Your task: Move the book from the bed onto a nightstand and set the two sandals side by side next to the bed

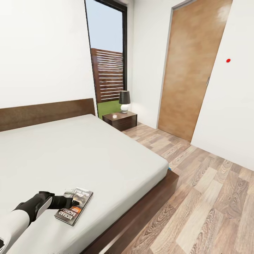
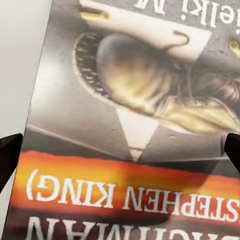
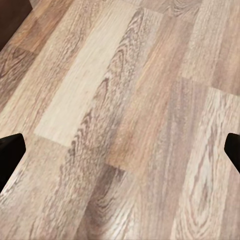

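White bedroom walls are enclosing the bed [image 1: 106,155], whose pale mattress is carrying the book [image 1: 74,205] near its foot edge. Directly above the cover, the left pincer [image 1: 72,201] is hovering spread, fingertips [image 2: 10,155] flanking it. Over the plank floor [image 3: 120,120], the right pincer [image 3: 120,150] is hanging spread.

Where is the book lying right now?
In the head view, the book lies flat on the bed near its foot-end edge, lower left, under the left gripper.
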Controlling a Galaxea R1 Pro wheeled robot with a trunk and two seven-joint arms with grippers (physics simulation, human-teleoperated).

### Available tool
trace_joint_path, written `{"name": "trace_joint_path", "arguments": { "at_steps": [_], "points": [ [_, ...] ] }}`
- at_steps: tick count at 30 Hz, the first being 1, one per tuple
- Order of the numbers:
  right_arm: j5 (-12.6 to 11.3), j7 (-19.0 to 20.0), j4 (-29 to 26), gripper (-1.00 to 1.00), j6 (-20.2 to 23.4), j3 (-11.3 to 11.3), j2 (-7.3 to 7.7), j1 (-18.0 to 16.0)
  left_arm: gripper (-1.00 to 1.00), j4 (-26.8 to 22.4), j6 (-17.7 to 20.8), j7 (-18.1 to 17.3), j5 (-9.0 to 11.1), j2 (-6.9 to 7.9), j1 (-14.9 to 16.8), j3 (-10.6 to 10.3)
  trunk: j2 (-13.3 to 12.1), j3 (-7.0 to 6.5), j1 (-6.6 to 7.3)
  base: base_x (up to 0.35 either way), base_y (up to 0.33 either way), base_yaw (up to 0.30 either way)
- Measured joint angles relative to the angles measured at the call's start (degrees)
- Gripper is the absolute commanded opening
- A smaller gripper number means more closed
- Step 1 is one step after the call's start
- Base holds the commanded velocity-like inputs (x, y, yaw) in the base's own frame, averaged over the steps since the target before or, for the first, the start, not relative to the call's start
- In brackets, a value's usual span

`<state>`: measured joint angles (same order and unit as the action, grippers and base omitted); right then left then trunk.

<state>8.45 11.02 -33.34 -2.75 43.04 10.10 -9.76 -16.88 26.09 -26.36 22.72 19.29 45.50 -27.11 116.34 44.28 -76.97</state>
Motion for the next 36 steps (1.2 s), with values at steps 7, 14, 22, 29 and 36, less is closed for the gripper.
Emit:
{"name": "trace_joint_path", "arguments": {
  "at_steps": [7,14,22,29,36],
  "points": [
    [0.0,0.0,0.0,1.0,0.0,0.0,-0.03,0.0,1.0,0.0,0.0,0.08,-0.05,-0.06,0.0,0.0,0.0,0.0,0.0,-0.024,-0.014,0.0],
    [0.0,-0.02,0.0,1.0,0.0,-0.44,-0.1,0.0,1.0,0.0,0.0,0.03,-0.01,-0.03,0.0,0.0,0.0,0.0,0.0,-0.006,-0.005,0.0],
    [0.0,-0.08,0.0,1.0,0.0,-1.58,-0.12,0.0,1.0,0.0,-0.05,0.25,-0.04,-0.19,-0.03,0.0,0.0,0.0,0.0,-0.004,-0.004,0.0],
    [0.0,-0.09,-0.01,1.0,0.01,-1.79,-0.11,0.0,1.0,0.0,-0.09,0.29,-0.08,-0.23,-0.08,-0.01,0.0,0.0,0.0,-0.031,-0.062,0.0],
    [0.0,-0.09,0.0,1.0,0.0,-1.84,-0.05,0.0,1.0,0.0,-0.09,0.35,-0.09,-0.25,-0.08,0.0,0.0,0.0,0.0,-0.009,-0.021,0.0]
  ]
}}
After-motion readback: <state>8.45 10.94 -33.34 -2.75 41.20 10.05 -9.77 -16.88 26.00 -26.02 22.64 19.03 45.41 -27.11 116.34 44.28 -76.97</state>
